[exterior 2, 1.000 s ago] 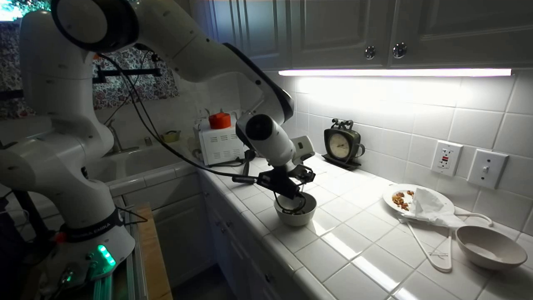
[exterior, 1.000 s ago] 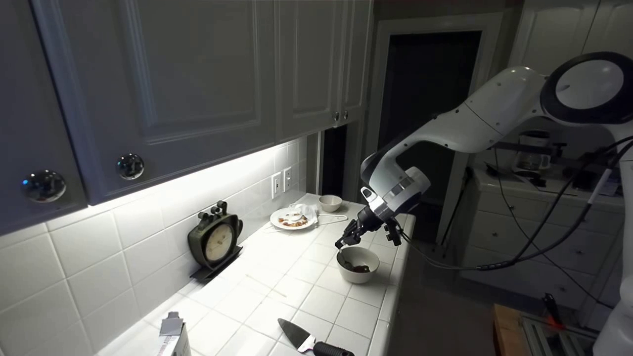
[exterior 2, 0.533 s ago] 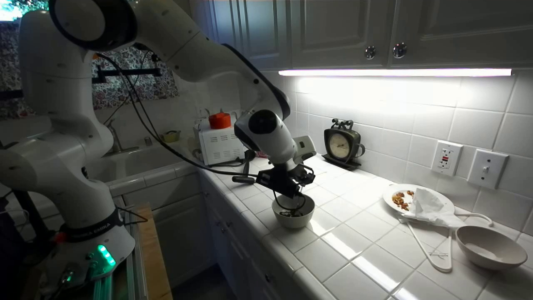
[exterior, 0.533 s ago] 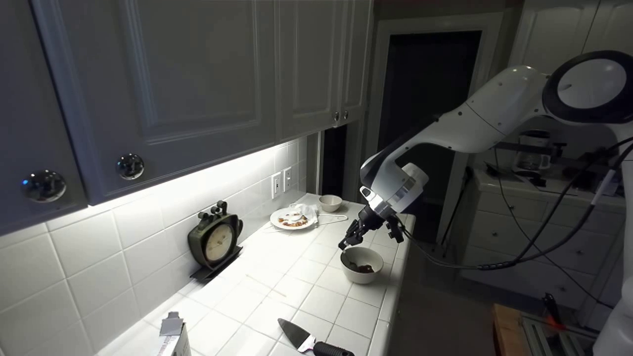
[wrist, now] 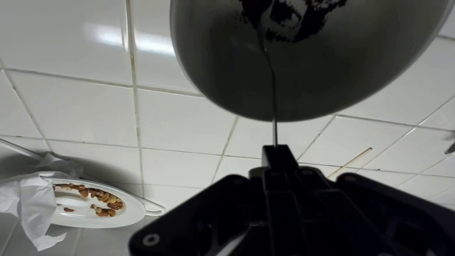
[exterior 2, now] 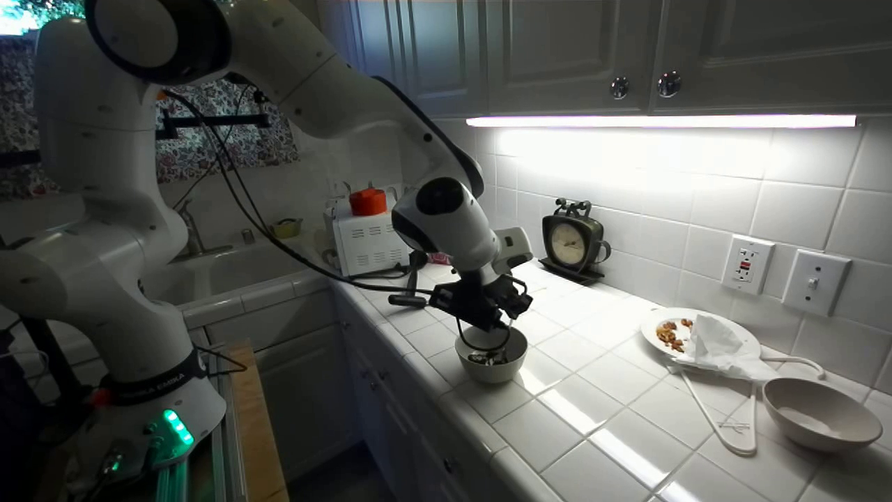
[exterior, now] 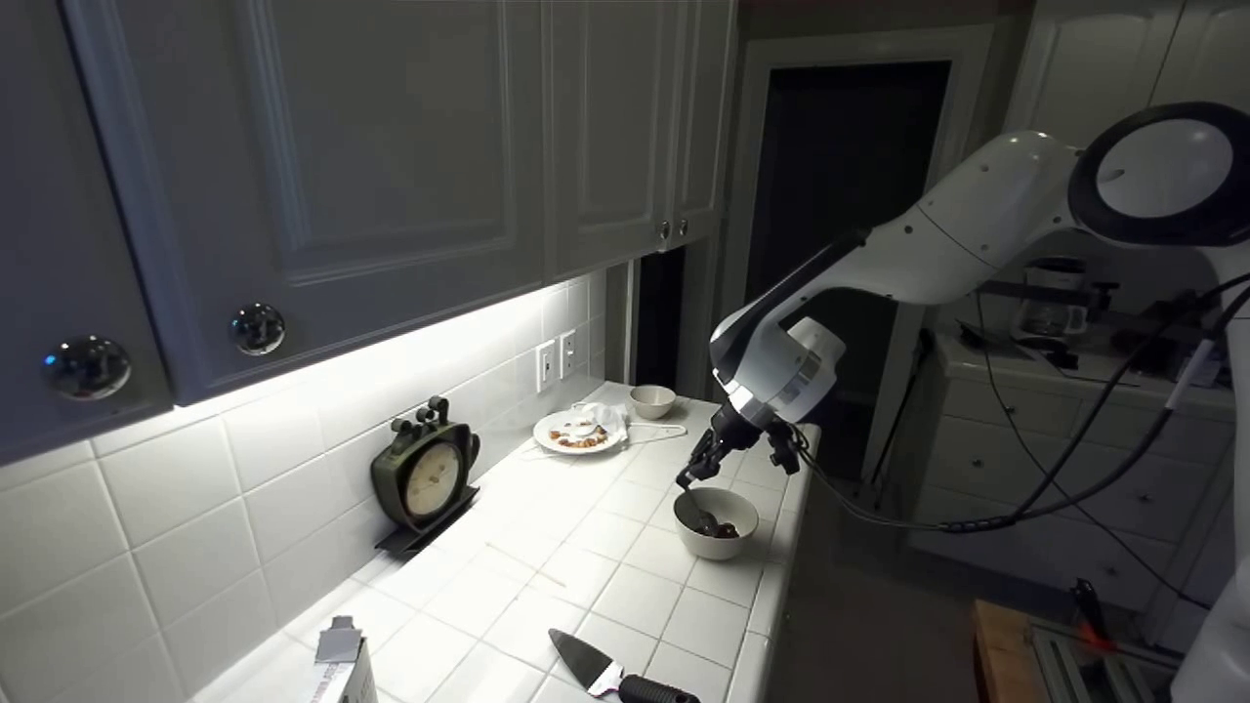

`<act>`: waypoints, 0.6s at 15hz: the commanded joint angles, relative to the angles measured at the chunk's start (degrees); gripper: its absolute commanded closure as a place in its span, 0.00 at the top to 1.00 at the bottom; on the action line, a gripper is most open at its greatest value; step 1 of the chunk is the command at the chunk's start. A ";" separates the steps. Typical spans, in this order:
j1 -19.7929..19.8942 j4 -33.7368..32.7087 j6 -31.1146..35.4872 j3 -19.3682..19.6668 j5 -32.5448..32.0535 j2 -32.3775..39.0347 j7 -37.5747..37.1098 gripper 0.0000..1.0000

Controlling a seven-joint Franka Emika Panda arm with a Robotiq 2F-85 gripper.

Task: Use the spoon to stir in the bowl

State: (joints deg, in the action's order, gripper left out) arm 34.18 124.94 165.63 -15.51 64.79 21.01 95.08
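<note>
Spoon (wrist: pixel 273 85) reaches toward 12 o'clock in the wrist view, its head (wrist: pixel 263 30) in the bowl (wrist: pixel 327 89) at the dark contents (wrist: pixel 316 21); probably light, stiff and slick, best held high on the handle (wrist: pixel 274 131), which the pincer (wrist: pixel 279 153) clamps. A plate (wrist: pixel 133 213) lies toward 8 o'clock.

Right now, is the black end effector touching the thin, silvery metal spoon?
Touching. The wrist view shows it: the end effector is shut on the spoon, whose handle emerges directly from between the jaws.
</note>
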 commanded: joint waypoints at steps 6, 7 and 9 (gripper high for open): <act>1.45 -0.81 2.51 -2.15 4.26 0.29 4.60 0.01; 2.16 -1.21 1.85 -2.98 5.79 0.30 6.37 0.01; 3.30 -2.02 1.20 -4.45 9.78 0.37 10.53 0.01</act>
State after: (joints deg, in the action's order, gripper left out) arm 35.15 124.46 167.94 -17.36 68.94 21.11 99.30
